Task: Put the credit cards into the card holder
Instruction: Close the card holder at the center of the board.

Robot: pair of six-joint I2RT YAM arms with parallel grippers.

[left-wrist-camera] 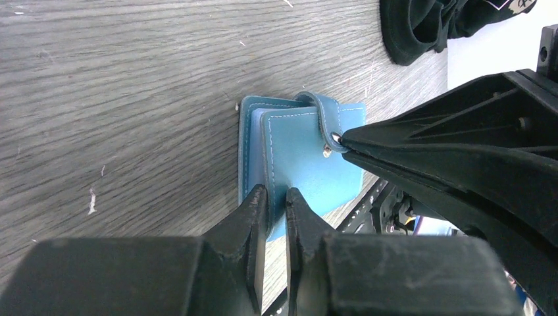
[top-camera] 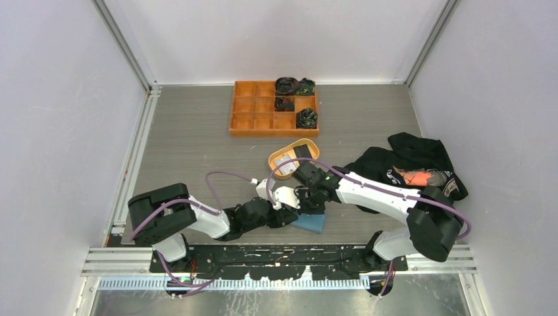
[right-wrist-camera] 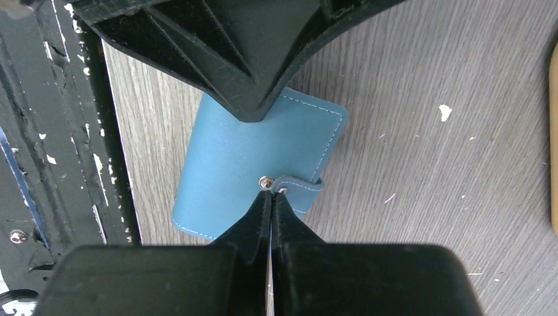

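Overhead view of a grey wood-grain table point(top-camera: 191, 145) with two robot arms reaching in from the near edge and meeting over a small blue card holder point(top-camera: 314, 224). The holder lies flat on the table, close to the near edge, between the two arm bases.

Left wrist view: the left hand point(left-wrist-camera: 276, 201) is clenched on the edge of the holder's top cover, and the blue leather shows between its two black fingers.

Right wrist view: the right hand point(right-wrist-camera: 271, 192) is closed tight, with its fingertips pressed together at the metal snap where the snap tab point(right-wrist-camera: 299, 186) wraps over the holder's edge. I cannot tell whether the tab itself is pinched.

Just behind the hands sits an oval tan dish point(top-camera: 272, 158) holding the credit cards point(top-camera: 293, 158), one pale and one black. Farther back is an orange compartment tray point(top-camera: 245, 108) with dark bundles in its right-hand sections. A heap of black clothing point(top-camera: 421, 155) lies on the table to the right.
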